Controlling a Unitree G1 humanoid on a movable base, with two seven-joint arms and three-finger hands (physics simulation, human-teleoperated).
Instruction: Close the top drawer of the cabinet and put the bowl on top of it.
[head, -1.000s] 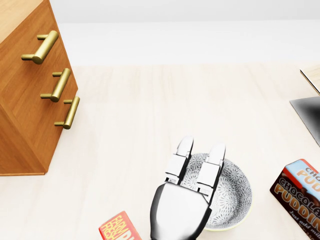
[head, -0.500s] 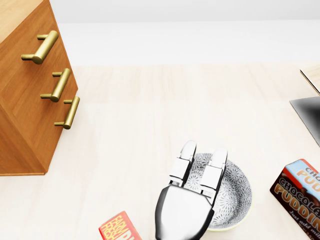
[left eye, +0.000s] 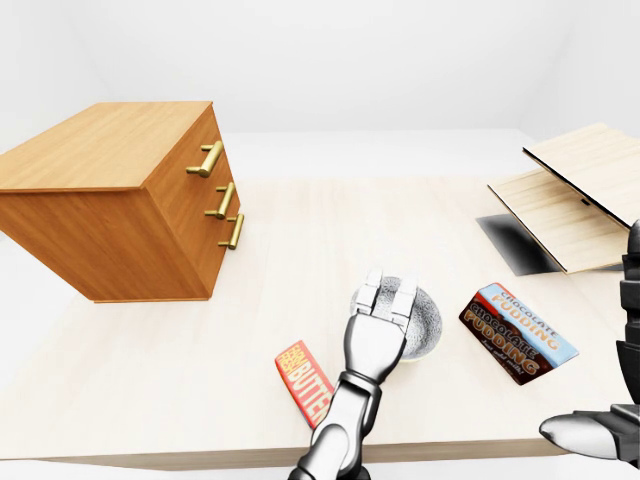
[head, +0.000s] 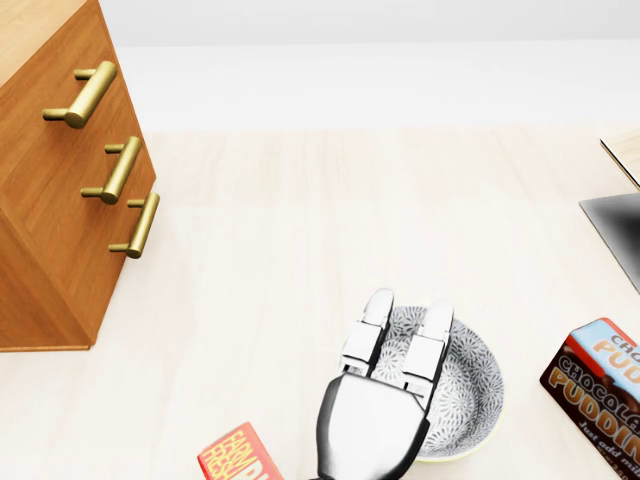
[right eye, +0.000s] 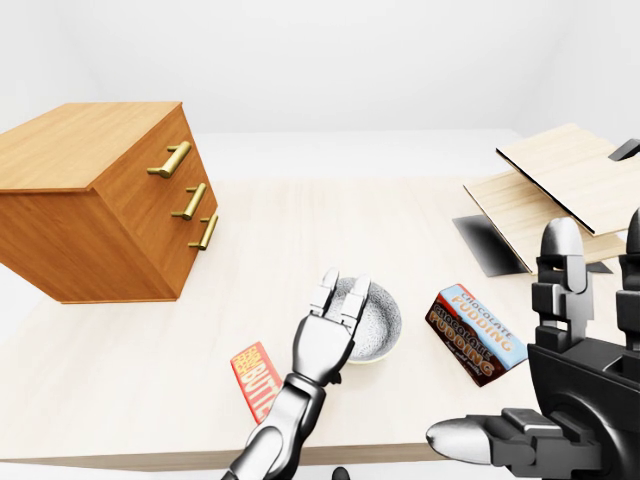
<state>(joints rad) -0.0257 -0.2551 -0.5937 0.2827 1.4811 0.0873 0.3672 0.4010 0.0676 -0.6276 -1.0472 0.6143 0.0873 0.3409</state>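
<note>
The wooden cabinet (left eye: 110, 200) stands at the left of the table, and its three drawer fronts look flush. The top drawer's brass handle (head: 85, 93) sticks out at the upper left of the head view. A patterned grey bowl (head: 470, 385) rests on the table near the bottom edge. My left hand (head: 405, 315) lies over the bowl's left half with its fingers stretched out flat and open, hiding that part of the rim. My right hand (right eye: 545, 340) is raised at the lower right of the right-eye view, open and holding nothing.
A chocolate pudding box (left eye: 518, 331) lies right of the bowl, and a red butter box (left eye: 304, 381) left of it by the table's near edge. Flat wooden panels with a dark opening (left eye: 575, 190) sit at the far right.
My left hand has slid a little toward the bottom of the head view over the bowl. The bowl, cabinet and boxes have not moved.
</note>
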